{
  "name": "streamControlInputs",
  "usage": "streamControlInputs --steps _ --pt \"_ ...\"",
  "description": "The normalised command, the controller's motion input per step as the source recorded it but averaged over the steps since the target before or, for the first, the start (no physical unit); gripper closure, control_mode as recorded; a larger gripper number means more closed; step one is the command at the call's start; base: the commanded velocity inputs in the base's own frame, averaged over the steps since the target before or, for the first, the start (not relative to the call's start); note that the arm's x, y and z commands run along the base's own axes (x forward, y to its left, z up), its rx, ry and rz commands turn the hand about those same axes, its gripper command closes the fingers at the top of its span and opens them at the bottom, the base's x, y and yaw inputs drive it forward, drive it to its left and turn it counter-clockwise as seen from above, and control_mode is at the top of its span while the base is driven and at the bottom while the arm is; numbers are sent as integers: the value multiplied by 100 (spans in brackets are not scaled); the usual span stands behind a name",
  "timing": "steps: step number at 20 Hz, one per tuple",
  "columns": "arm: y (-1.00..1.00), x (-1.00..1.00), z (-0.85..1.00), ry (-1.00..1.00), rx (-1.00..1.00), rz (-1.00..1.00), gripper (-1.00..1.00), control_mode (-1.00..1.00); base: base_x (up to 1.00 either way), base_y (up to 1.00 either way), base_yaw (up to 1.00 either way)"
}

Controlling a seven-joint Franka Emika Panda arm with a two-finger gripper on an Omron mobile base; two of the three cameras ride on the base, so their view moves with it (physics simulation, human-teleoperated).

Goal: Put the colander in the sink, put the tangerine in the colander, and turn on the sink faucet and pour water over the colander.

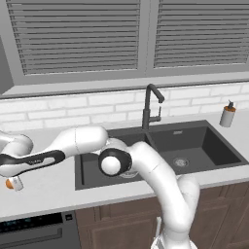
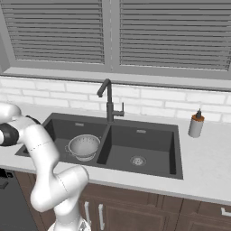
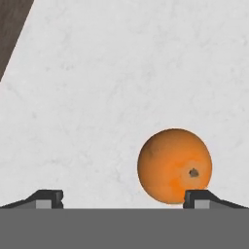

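The arm is reaching far out to the left over the pale counter [image 1: 48,187], and the gripper [image 3: 123,198] is hanging right above the tangerine [image 3: 174,166]. In the hand view the two dark fingertips [image 3: 47,198] are standing wide apart, nothing pinched between them, and the orange fruit is sitting on the white counter just inside the right-hand tip, its little stem dimple facing the camera. It is lying off to one side of the gap, not centred between the tips.

From the left base view, the tangerine [image 1: 9,184] is peeking out at the counter's left end, half hidden behind the hand, well apart from the sink [image 1: 204,141].

Over in the right base view, the colander [image 2: 84,146] is sitting upright in the left basin of the sink [image 2: 149,149], near the divider. The faucet [image 2: 108,103] is standing behind the divider between the two basins, spout angled toward the left basin. A soap bottle [image 2: 196,124] is standing on the counter to the right of the sink.
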Motion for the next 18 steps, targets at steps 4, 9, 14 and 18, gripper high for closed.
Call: streamControlInputs --steps 4,9,14,18 --pt "21 17 -9 0 0 3 -100 -100 0 0 0" --pt "24 14 -16 0 0 3 -100 -100 0 0 0" --pt "21 11 -23 0 0 4 -100 -100 0 0 0" --pt "26 24 -32 0 0 5 -100 -100 0 0 0"
